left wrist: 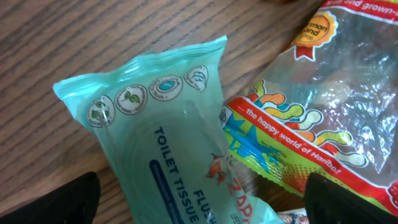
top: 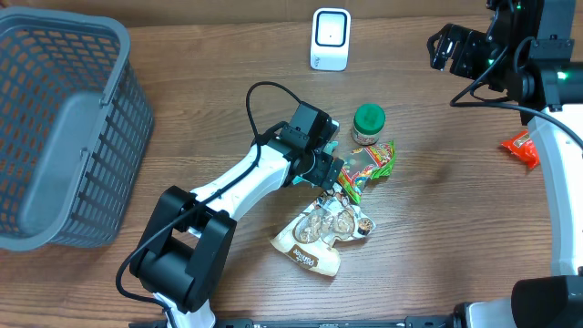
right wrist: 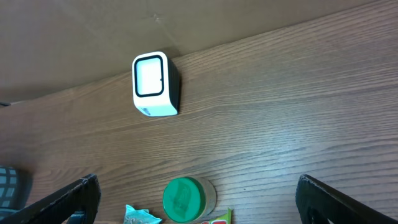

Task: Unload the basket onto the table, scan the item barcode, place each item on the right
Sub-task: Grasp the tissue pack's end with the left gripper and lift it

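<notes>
Inventory of the table [top: 455, 237], as seen from beside it:

1. Left gripper [top: 333, 173]: near the middle of the table, wrist bent down over the goods. Fingers [left wrist: 59, 202] released and spread wide, one on each side of the tissue pack. I cannot tell whether either pad touches the wrapper. Nothing is lifted.
2. Tissue pack [left wrist: 165, 143]: teal soft wrapper printed "TOILET TISSUE" with a row of round icons along one sealed end. It lies flat on the wood at mid-table, directly under the left gripper. One long side touches the gummy bag. No barcode shows on the face turned up.
3. Gummy bag [top: 373, 162]: clear, with red, green and yellow print, just beside the tissue pack on the side towards the right edge.
4. Green-lidded jar [top: 368, 123]: upright, on the far side of the gummy bag and close to it.
5. Snack bag [top: 323, 235]: white and clear, lying flat towards the near edge, close to the gripper.
6. Scanner [top: 330, 38]: small white box with a pale window, upright near the far edge, well apart from the tissue pack.
7. Right gripper [top: 444, 47]: raised by the far right corner. Fingers parted and empty.
8. Red packet [top: 521, 148]: at the right edge.
9. Grey basket [top: 127, 109]: at the left edge.
</notes>
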Available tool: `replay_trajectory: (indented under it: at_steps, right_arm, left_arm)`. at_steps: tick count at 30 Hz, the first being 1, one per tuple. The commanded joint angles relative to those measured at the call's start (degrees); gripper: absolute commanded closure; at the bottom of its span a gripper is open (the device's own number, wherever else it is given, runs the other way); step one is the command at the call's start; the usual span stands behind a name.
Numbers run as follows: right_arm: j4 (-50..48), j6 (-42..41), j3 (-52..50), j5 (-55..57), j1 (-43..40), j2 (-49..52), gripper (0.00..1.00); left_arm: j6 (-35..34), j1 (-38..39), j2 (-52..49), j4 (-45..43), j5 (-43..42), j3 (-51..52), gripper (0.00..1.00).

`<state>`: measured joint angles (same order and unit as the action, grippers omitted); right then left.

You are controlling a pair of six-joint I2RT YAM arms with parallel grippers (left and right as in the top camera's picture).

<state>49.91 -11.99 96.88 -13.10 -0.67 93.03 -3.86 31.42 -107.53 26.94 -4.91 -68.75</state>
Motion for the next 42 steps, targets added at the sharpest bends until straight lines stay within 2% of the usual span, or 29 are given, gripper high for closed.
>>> replay_trajectory:
  at_steps: [1,6,14,28,33,40,42]
  right_arm:
    - [-0.22,-0.20,0.37,-0.07,0.35,-1.42,0.00]
    - [-0.22,-0.20,0.37,-0.07,0.35,-1.42,0.00]
    - [-0.24,-0.20,0.37,-0.07,0.35,-1.42,0.00]
    - [-0.31,-0.17,0.37,-0.07,0.35,-1.42,0.00]
    - [-0.26,-0.17,0.37,-0.07,0.35,-1.42,0.00]
    - [-0.20,-0.17,0.37,-0.07,0.35,-1.42,0.00]
    - [-0.04,-0.17,0.37,-0.07,0.35,-1.42,0.00]
  left_arm:
    - [-1.84,0.07,-0.96,-0.28,2.75,-1.29,0.06]
    - [-2.60,0.07,-0.96,-0.92,4.31,-1.29,0.07]
    - [-4.59,0.07,-1.14,-3.74,4.28,-1.29,0.14]
    - [-8.00,0.09,-4.70,-3.87,3.89,-1.40,0.18]
    - [-8.13,0.09,-4.70,-3.85,3.87,-1.53,0.27]
    - [-8.24,-0.02,-4.55,-1.33,3.96,-3.63,0.46]
    - [-8.22,-0.46,-4.31,0.35,4.04,-4.85,0.55]
